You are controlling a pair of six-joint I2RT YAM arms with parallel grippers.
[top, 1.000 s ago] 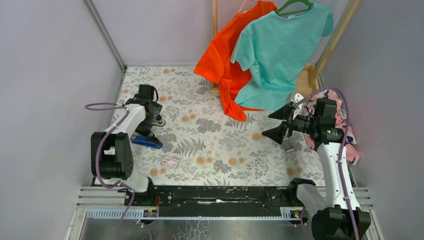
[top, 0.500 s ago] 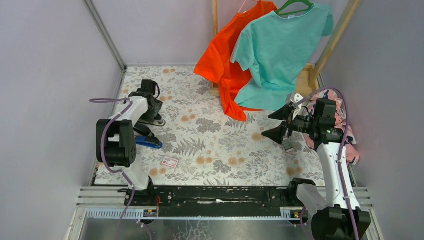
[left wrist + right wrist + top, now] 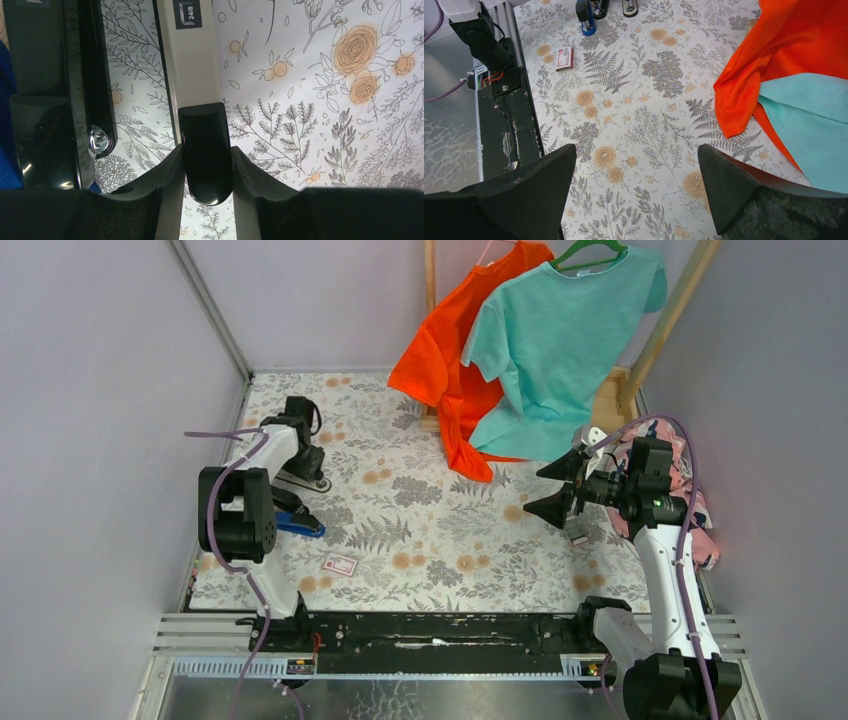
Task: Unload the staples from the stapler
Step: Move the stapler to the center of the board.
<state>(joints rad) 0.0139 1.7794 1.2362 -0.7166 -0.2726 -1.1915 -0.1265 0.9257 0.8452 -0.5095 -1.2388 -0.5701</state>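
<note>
The stapler (image 3: 311,482) lies near the left edge of the table (image 3: 440,545), toward the far left corner. It is closed. In the left wrist view it shows as one long pale body with a small "24/8" label; the glossy black thing with a bright metal end beside it is a separate stapler. A rounded black piece (image 3: 206,165) sits on the pale body's near end.

The left gripper (image 3: 206,150) is down on the stapler. Its fingers (image 3: 165,175) are closed in against both sides of that rounded black piece, pinching it.

Just nearer along the left edge lies a slim blue bar (image 3: 300,526). A red-and-white card (image 3: 341,564) rests further toward the near edge, apart from both.

The right gripper (image 3: 535,491) hangs above the table close to the right edge, its fingers (image 3: 539,175) spread wide with nothing between them. An orange shirt (image 3: 440,360) and a teal shirt (image 3: 560,340) hang at the far edge
</note>
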